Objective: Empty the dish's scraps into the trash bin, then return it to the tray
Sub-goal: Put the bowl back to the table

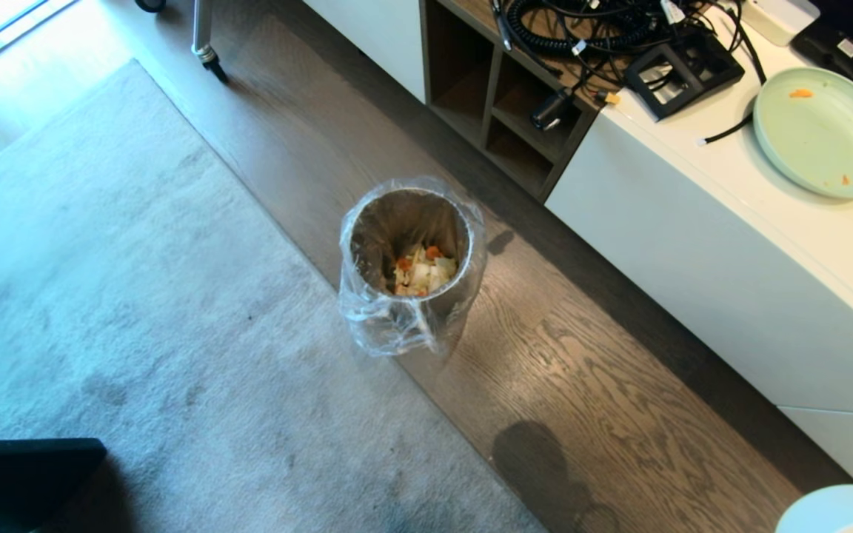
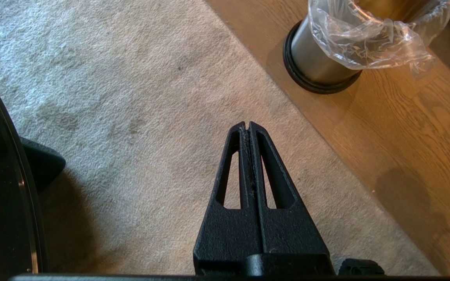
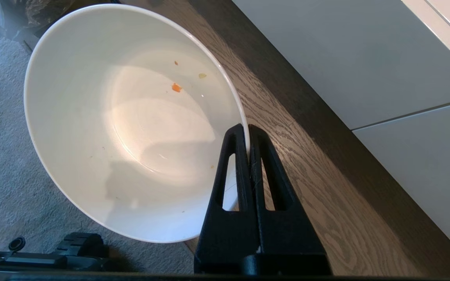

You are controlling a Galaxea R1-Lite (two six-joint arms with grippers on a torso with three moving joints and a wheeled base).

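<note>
Wood floor beside a grey rug [image 1: 101,296], trash bin [image 1: 404,259] holding the scraps [image 1: 420,271].
My right gripper [image 3: 247,130] pinches the dish [image 3: 131,128] by its rim: glossy, rigid, breakable, likely slippery, nearly emptied; left gripper [image 2: 247,127] pressed together, idle.

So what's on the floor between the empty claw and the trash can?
Nothing sits there. In the left wrist view only bare carpet, then wood floor, lie between the left gripper and the trash can.
</note>
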